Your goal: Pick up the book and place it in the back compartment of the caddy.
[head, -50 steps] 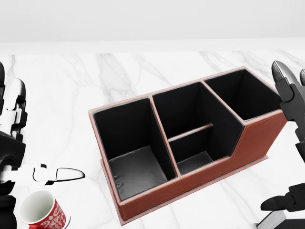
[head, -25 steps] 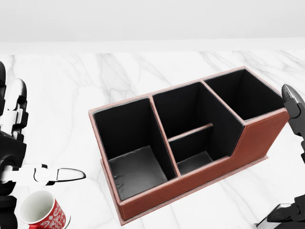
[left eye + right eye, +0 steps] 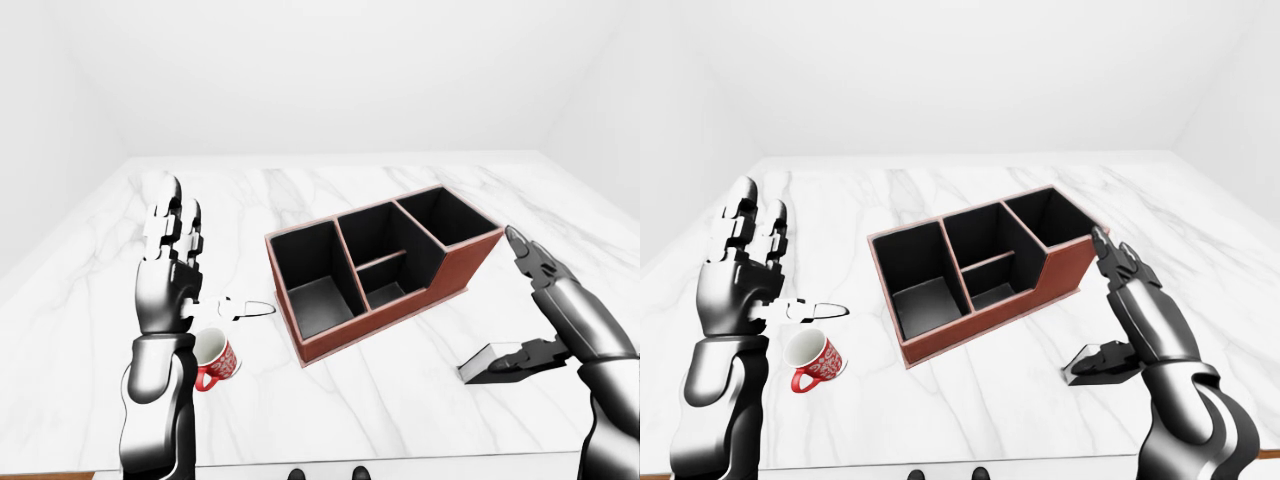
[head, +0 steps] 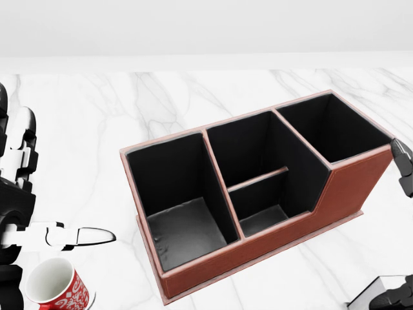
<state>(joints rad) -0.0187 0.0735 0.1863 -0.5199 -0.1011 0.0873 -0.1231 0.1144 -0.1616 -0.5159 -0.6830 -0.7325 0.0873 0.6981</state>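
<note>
Marble table (image 3: 400,400), white walls (image 3: 330,70) — caddy (image 3: 380,265), book (image 3: 487,360), mug (image 3: 212,357)

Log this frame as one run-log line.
phase: reach for book | right hand: open, over book, thumb at its edge | left hand: open, raised above mug | caddy: empty | book: flat on table

One caddy (image 3: 385,265) is counted on the counter (image 3: 330,400) — four compartments are seen within it. One red mug (image 3: 213,358) and one book (image 3: 487,362) are counted — plus two hands, left (image 3: 172,262) and right (image 3: 545,320).
</note>
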